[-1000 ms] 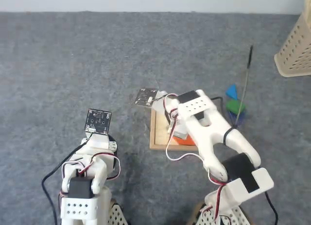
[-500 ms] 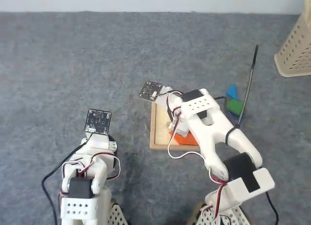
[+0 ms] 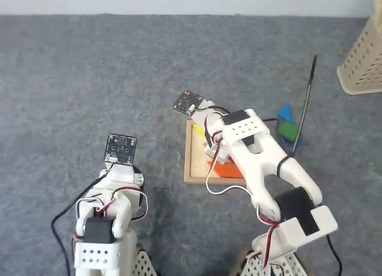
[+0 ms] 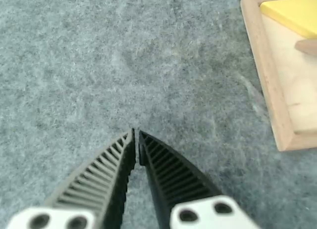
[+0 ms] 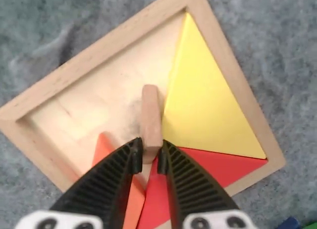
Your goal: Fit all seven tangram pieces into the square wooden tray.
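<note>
The right gripper [image 5: 150, 149] has its jaws drawn in to a narrow gap and clamped on a plain wooden piece [image 5: 152, 117]. The piece stands on edge between the fingertips and juts out beyond them. Its lower edge seems to meet the tray floor, though the fingers hide the contact.

Directly under the fingers lie an orange piece [image 5: 105, 142] and a red triangle [image 5: 213, 167], side by side. Just past the tips, on the red triangle's side of the held piece, a large yellow triangle [image 5: 208, 105] lies flat in a corner of the tray [image 5: 99, 56], one edge touching the red one. On the other side of the held piece the tray floor is bare wood.

Farther off, outside the tray and well to the right of this gripper, a blue piece [image 3: 285, 113] and a green piece [image 3: 288, 131] sit close together on the grey carpet [image 4: 99, 51], beside a thin black rod [image 3: 307, 97].

The left gripper [image 4: 136, 135] is closed tip to tip with nothing in it, low over the carpet, with the tray's near corner ahead and off to its right. Farthest from both is a slotted basket [image 3: 364, 55].
</note>
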Available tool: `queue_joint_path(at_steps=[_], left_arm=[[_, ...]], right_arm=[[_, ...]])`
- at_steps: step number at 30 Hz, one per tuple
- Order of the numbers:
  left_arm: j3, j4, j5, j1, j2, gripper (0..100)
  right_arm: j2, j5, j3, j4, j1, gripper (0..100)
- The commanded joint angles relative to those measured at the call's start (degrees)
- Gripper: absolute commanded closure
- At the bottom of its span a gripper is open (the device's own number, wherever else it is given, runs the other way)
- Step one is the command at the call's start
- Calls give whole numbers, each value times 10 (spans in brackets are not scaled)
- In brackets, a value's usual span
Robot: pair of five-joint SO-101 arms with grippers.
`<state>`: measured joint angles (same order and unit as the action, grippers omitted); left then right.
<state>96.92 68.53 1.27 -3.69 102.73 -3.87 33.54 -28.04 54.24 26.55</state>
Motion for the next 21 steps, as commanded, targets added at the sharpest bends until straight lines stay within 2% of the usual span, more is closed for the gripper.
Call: queue_joint_path(at_steps=[1, 6, 13, 19, 21], left_arm=[[-3, 3, -5, -3, 2, 989], [-3, 3, -5, -3, 2, 989], [-3, 3, -5, -3, 2, 989], [-3, 3, -5, -3, 2, 989], [-3, 3, -5, -3, 2, 989]], right_arm=[[47, -7, 8, -9, -22, 967], [108, -8, -11, -12, -45, 971], [184, -8, -96, -70, -29, 967], [185, 0, -97, -51, -11, 993], [185, 32, -96, -28, 0, 991]])
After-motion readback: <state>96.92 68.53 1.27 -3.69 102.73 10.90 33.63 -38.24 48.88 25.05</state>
